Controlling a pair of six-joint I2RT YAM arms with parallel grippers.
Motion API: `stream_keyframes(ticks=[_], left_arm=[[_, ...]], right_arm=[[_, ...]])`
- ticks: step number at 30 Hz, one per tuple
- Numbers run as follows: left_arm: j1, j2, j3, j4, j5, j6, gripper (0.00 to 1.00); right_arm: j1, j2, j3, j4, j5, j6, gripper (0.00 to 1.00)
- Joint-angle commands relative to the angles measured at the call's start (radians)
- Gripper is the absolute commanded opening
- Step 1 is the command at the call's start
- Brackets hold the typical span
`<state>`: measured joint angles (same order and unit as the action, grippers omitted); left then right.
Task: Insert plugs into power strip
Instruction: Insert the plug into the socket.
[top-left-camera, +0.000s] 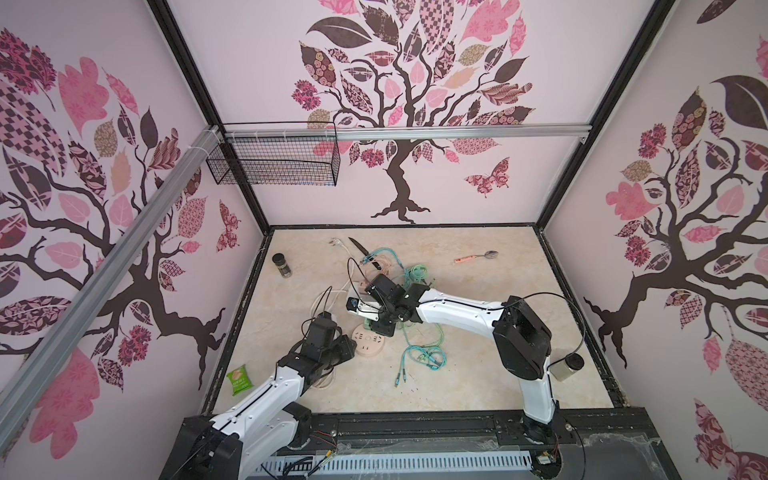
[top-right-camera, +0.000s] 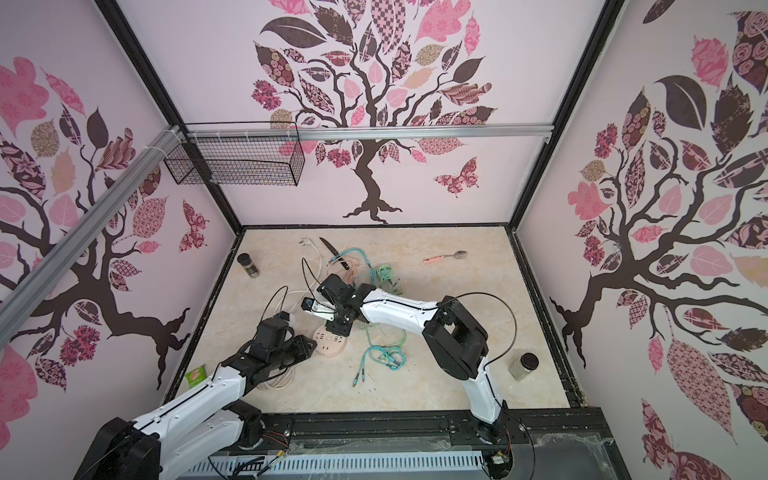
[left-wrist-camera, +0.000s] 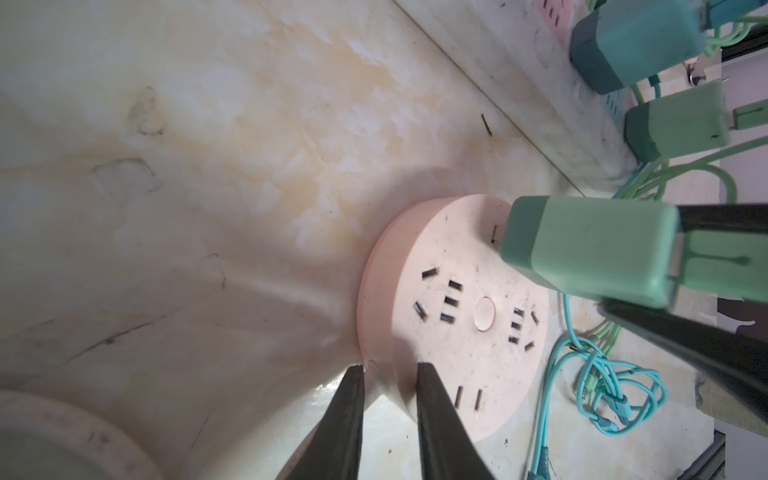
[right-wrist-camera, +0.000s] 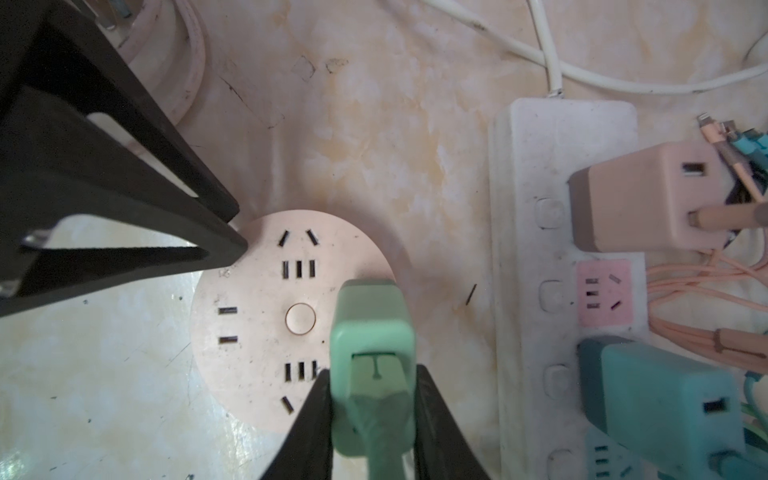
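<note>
My right gripper (right-wrist-camera: 372, 372) is shut on a mint green plug (right-wrist-camera: 374, 332), which it holds over the edge of a round pink socket disc (right-wrist-camera: 249, 332). Whether the plug's prongs touch the disc is hidden. My left gripper (left-wrist-camera: 388, 368) is shut on the rim of that disc (left-wrist-camera: 457, 332). Beside the disc lies the white power strip (right-wrist-camera: 523, 166). A peach plug (right-wrist-camera: 640, 199), a teal plug (right-wrist-camera: 665, 395) and another mint plug (left-wrist-camera: 681, 124) sit in it. A pink socket face (right-wrist-camera: 604, 299) between the peach and teal plugs is free.
Loose teal and green cables (top-left-camera: 424, 353) lie right of the disc. A knife (top-left-camera: 363, 251), a spoon (top-left-camera: 478, 257) and a spice jar (top-left-camera: 282, 266) lie toward the back. A green packet (top-left-camera: 239, 378) is front left, a jar (top-left-camera: 567, 365) front right.
</note>
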<state>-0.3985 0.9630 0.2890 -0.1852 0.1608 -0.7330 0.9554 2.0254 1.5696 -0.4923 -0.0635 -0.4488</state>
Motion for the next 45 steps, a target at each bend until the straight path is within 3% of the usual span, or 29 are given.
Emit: stream_keyframes(ticks=[1,36,45], left_arm=[[0.011,-0.013,-0.032,0.007,-0.012,0.013,0.26],[0.037,-0.074,-0.056,0.000,-0.009,0.006,0.26],[0.041,-0.085,-0.060,0.002,-0.010,0.004,0.26]], right_arm=[[-0.001,0.096,0.002,-0.104,0.058,-0.004,0.08],[-0.001,0.261,0.052,-0.271,0.134,0.015,0.08],[-0.001,0.203,0.008,-0.238,0.060,0.046,0.12]])
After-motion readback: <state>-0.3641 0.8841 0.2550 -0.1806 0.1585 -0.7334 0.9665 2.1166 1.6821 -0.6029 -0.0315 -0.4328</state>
